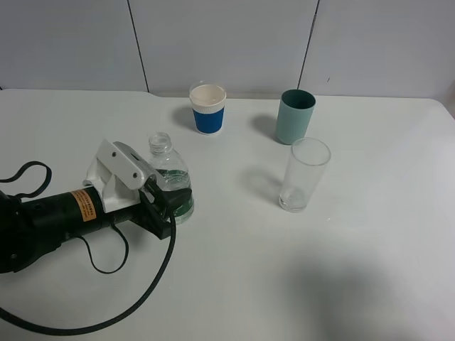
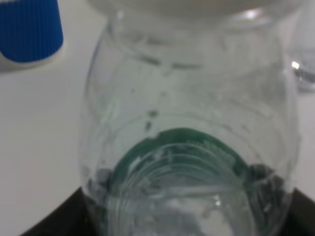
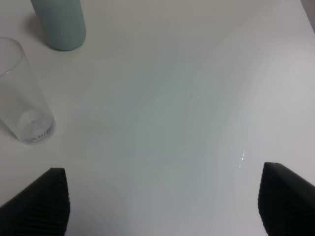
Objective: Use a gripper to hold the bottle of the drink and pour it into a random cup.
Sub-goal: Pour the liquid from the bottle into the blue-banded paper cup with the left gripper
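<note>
1. Three vessels stand upright and well apart on the far half of the table [image 1: 334,277]: the cup [image 1: 208,109], white with a blue band, a teal cup [image 1: 295,116], and a tall clear glass [image 1: 304,174] nearer the camera.
2. The bottle [image 1: 168,167] stands upright on the table, left of centre in the high view and nearer than the cup. No cap shows on its ribbed neck, so standing upright keeps the drink in. How much drink it holds cannot be read.
3. The left gripper [image 1: 168,200] is clenched on the lower, labelled part of the bottle, with a jaw on either side. This low hold is judged to leave the neck free for pouring.
4. The left arm lies low and nearly level, reaching in from the left edge, its black cable looped loose on the table. Its wrist view is filled by the bottle, with the cup beyond.
5. The right gripper [image 3: 160,201] hangs over bare table near the glass, jaws wide apart and holding nothing.
6. Judged stage: the grasp is made; the lift toward the cup is not yet begun.
</note>
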`<action>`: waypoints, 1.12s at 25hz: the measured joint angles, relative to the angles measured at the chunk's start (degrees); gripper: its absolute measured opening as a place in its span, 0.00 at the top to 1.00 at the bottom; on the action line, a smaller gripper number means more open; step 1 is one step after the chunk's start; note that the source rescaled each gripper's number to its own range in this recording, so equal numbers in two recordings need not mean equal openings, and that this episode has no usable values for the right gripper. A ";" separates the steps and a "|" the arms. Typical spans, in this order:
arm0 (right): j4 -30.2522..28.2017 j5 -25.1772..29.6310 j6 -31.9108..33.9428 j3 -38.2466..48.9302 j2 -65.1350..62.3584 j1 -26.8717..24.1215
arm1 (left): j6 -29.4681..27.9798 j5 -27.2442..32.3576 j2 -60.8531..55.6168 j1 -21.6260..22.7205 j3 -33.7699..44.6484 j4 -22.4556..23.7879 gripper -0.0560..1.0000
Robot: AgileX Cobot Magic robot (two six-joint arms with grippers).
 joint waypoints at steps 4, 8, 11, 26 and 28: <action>0.00 0.00 0.00 0.00 0.00 0.00 | -0.77 0.00 -3.12 0.00 0.00 -2.37 0.95; 0.00 0.00 0.00 0.00 0.00 0.00 | -2.50 0.07 -6.55 0.00 0.04 -5.76 0.95; 0.00 0.00 0.00 0.00 0.00 0.00 | -2.99 3.37 -9.46 0.00 -0.56 -8.59 0.95; 0.00 0.00 0.00 0.00 0.00 0.00 | -3.04 40.63 -16.39 9.28 -21.95 -9.65 0.95; 0.00 0.00 0.00 0.00 0.00 0.00 | -3.04 42.60 -16.39 11.11 -24.67 -9.65 0.95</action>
